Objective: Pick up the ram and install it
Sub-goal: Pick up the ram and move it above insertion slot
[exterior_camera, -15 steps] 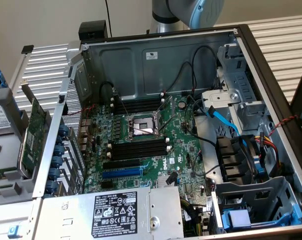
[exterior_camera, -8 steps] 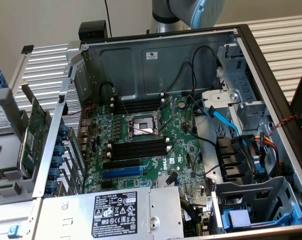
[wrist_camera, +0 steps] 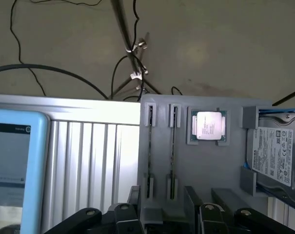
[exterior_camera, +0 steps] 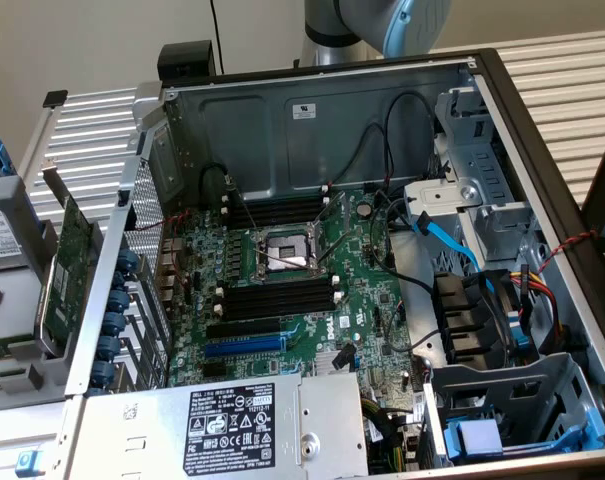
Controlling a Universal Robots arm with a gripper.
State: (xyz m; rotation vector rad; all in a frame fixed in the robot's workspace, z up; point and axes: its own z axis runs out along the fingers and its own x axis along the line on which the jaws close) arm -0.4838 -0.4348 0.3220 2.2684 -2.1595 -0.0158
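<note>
Exterior view, open computer case [exterior_camera: 312, 135] with motherboard [exterior_camera: 374, 292] and black memory slots [exterior_camera: 282, 297], wrist view, gripper [wrist_camera: 166, 217] spread wide and holding nothing, grey tray [wrist_camera: 206, 165] holding the ram [wrist_camera: 172, 146] on edge, processor chip [wrist_camera: 208, 126], hard drive [wrist_camera: 276, 153]

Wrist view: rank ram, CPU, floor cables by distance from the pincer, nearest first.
1. ram, in holder slots, right by the pincer.
2. CPU, holder pocket beyond.
3. cables, on floor past holder.
</note>
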